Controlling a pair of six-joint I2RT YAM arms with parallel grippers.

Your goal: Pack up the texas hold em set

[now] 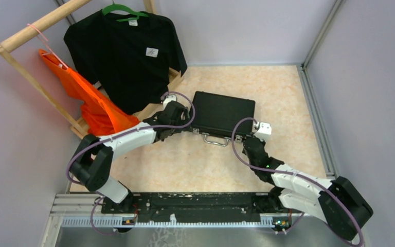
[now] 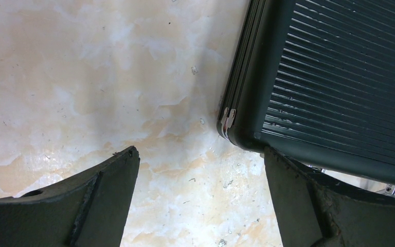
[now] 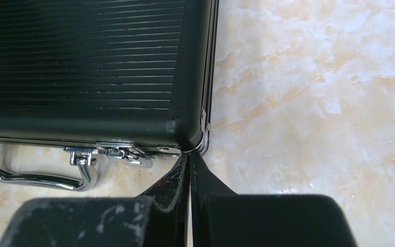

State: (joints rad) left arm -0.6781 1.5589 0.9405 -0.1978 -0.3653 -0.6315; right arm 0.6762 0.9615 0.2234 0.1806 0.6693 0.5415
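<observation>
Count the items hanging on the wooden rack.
2. The black T-shirt hangs from a green hanger on the wooden rack; the orange garment hangs left of it, lower. Anything behind the shirt would be hidden.

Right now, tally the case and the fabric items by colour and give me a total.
Black: 2 (case, T-shirt)
Orange: 1 (garment)
Total: 3
</observation>
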